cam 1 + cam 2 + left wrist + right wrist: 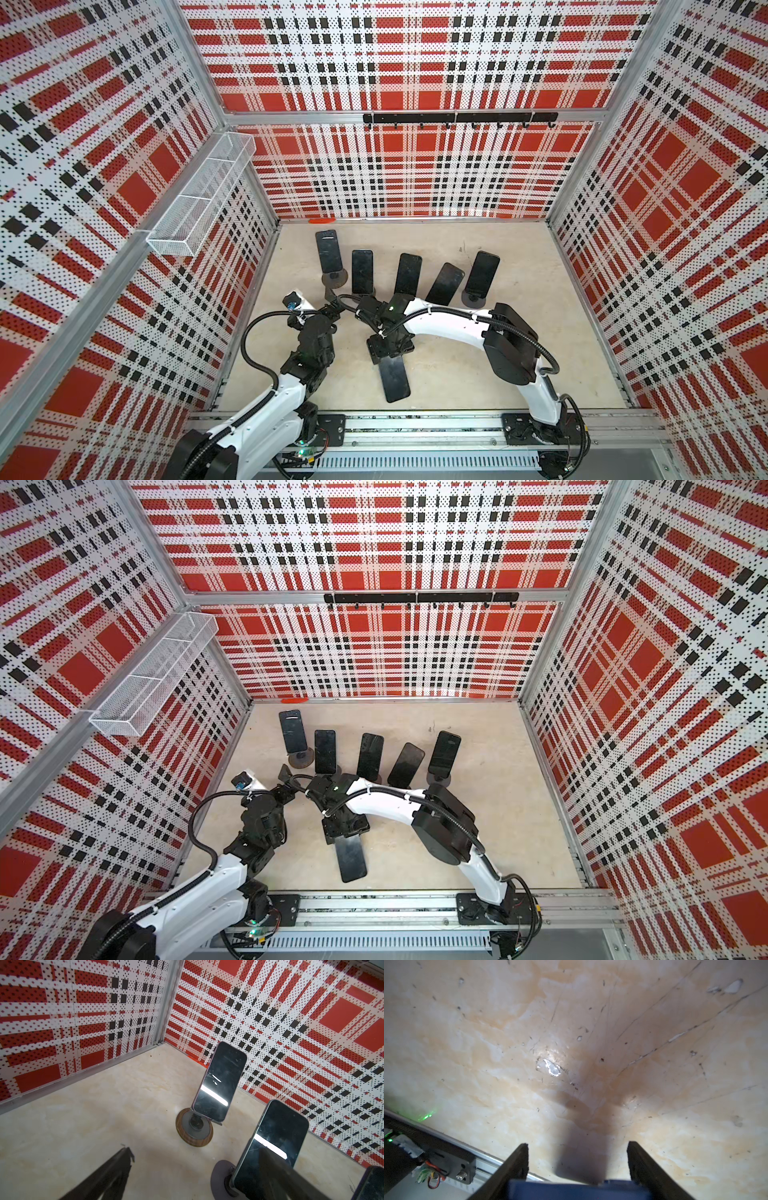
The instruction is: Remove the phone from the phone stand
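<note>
A dark phone [392, 380] [351, 860] sticks out of my right gripper [390, 358] [345, 836] toward the front rail, over the tabletop. My right gripper [578, 1145] is shut on its end, which shows as a blue edge [571, 1189] between the fingers. Several more phones lean on stands in a row behind, from the leftmost phone [328, 251] [220, 1082] on a wood-rimmed stand [194, 1132] to the rightmost [482, 272]. My left gripper [332, 297] [193, 1159] is open beside the second phone [362, 272] [274, 1136], one finger in front of its screen.
A wire basket [203, 195] hangs on the left wall. A black hook rail [457, 118] runs along the back wall. The metal base rail [415, 428] borders the table front. Both wrists are close together mid-table. Plaid walls enclose three sides.
</note>
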Robot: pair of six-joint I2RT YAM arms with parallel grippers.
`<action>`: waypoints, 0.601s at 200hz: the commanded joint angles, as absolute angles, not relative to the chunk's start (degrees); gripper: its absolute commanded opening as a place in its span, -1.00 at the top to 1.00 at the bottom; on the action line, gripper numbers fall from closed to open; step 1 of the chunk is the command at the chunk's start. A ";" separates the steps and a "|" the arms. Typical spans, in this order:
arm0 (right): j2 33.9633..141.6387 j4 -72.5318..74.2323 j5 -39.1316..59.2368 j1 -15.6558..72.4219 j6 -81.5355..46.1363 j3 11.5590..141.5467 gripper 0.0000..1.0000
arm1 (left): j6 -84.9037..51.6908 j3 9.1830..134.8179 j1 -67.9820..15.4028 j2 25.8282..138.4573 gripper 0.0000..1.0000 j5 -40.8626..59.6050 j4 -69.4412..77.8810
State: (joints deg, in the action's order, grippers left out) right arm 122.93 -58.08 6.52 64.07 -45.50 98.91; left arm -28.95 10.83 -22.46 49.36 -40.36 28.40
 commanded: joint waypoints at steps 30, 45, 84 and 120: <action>126.55 -56.13 4.80 66.36 -49.46 99.84 -0.39 | -28.86 10.20 -21.97 48.79 -0.96 -37.24 30.41; 127.04 -56.16 4.06 66.40 -50.40 99.93 -0.39 | -28.56 10.12 -21.99 48.54 -0.96 -37.01 30.50; 128.37 -55.88 4.47 67.08 -52.14 99.09 -0.40 | -28.53 10.08 -21.95 48.77 -0.96 -35.90 31.00; 128.15 -54.03 2.43 67.81 -53.96 97.03 -0.41 | -28.57 10.02 -21.97 48.69 -0.96 -35.91 31.11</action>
